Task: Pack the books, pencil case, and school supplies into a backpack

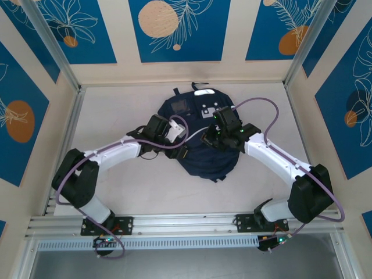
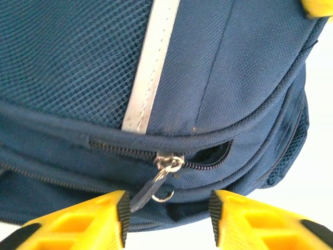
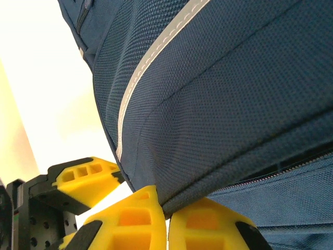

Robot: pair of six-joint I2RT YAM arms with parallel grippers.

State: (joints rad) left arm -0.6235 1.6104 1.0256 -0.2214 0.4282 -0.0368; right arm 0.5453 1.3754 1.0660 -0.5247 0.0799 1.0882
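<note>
**Navy backpack (image 1: 197,158): zip pull hangs between the parted left fingers**

Navy fabric covers the middle of the table (image 1: 116,192), where the bag lies flat with an arm reaching in from each side.

The left gripper (image 2: 167,205) is at the bag's edge with its yellow fingers apart and nothing clamped. The zip pull (image 2: 151,188) dangles in the gap between them, leaning toward the finger on the left of the wrist view and perhaps brushing it.

The zip (image 2: 119,148) runs side to side across that view, crosswise to the fingers and just below the white stripe (image 2: 151,67). A short gap (image 2: 216,155) is open to the right of the slider, and the teeth to its left are closed.

The right gripper (image 3: 166,200) has its fingers together, pinching a seam fold of the bag.

The left gripper is plainly the nearer one to the pull. My guess is that the next move is to close on the pull and drag it along the zip's length toward the closed side, while the right gripper's pinch holds the fabric against that drag.
</note>
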